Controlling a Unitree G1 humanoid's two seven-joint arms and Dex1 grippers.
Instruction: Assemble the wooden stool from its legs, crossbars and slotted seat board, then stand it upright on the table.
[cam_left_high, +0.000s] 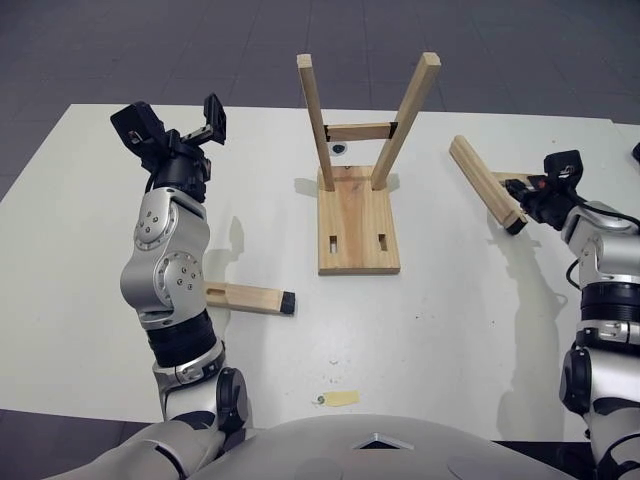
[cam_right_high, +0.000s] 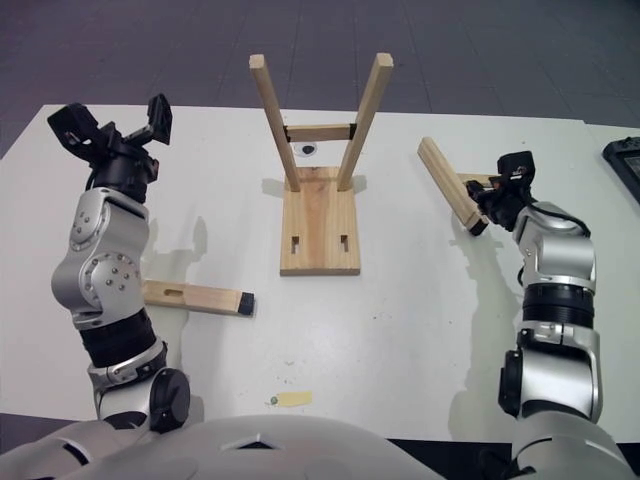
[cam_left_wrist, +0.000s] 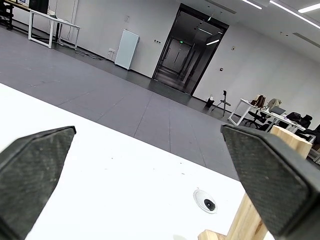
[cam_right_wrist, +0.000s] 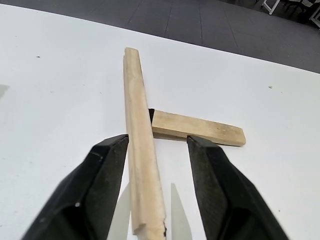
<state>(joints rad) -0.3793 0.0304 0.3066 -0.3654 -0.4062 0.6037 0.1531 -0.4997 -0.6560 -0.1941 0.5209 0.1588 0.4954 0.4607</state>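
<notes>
Seat board (cam_left_high: 358, 235): flat mid-counter (cam_left_high: 450, 330), two legs (cam_left_high: 316, 120) standing at its far end, crossbar (cam_left_high: 360, 131) between them.
Left claw (cam_left_high: 172, 115): raised, gaping wide, empty.
Right claw (cam_right_wrist: 157, 142): open, astride a lying leg (cam_right_wrist: 140, 150) with a second crossbar (cam_right_wrist: 200, 128) attached.
Loose leg (cam_left_high: 250, 298): down beside the left arm.

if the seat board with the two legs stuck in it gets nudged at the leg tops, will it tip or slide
Probably tips: the upright legs stand at the far end of the flat seat board, so a high push gets leverage. The legs are joined by a crossbar.
</notes>
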